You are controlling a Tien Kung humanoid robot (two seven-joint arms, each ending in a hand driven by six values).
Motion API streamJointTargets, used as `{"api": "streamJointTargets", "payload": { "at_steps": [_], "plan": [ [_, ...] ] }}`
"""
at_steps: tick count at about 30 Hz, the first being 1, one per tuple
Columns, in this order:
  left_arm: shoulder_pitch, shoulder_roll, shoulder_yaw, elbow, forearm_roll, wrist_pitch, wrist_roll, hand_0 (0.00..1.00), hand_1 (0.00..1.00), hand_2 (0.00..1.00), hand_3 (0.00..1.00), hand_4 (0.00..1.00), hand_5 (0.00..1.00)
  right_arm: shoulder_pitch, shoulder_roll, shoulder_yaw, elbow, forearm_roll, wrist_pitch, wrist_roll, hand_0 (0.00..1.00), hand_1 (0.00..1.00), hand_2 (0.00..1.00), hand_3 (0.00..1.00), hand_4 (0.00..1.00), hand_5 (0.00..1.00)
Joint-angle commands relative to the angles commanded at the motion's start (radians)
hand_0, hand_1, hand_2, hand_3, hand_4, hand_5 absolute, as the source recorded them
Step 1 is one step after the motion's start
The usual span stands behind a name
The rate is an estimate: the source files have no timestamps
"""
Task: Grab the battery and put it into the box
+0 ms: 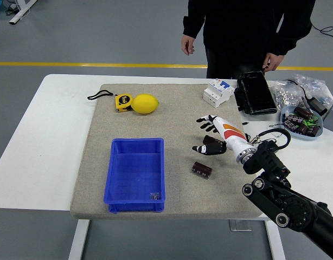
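Step in hand, as judged from the layout: the reach-and-grasp on the battery; placement into the box is not yet begun.

Right robot hand (210,135) sits at centre right of the frame, over the grey mat (172,111). Its fingers (204,122) are spread wide toward the upper left and the thumb points down-left. The hand overlaps the upper battery (212,145), whose dark body shows just under the palm. Whether the thumb touches it cannot be told; nothing is gripped yet.

A second battery (202,169) lies free on the mat just below, toward the lower centre, apart from the hand.

The blue box (135,174) stands empty at lower left of the mat, well apart from both batteries.

Next move calls for:
- closing the fingers round the upper battery, across its short axis;
- lifting it off the mat;
- carrying it left and down to the box.

Arm pose: the right arm enters from the lower right corner, black links rising to a white forearm (231,137) that slants up-left, wrist low over the mat. The left arm is out of view.

A person stands at the far side of the desk (58,124), top of frame, hands hanging clear of the items.
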Motion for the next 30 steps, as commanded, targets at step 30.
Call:
{"api": "streamJointTargets", "payload": {
  "at_steps": [30],
  "plan": [
    [-0.024,-0.01,0.031,-0.004,-0.018,0.0,0.005,0.721,0.679,0.69,0.589,0.635,0.546,0.079,0.045,-0.1,-0.286,-0.08,-0.062,0.036,0.387,0.447,0.473,0.51,0.81,0.125]
  ]
}}
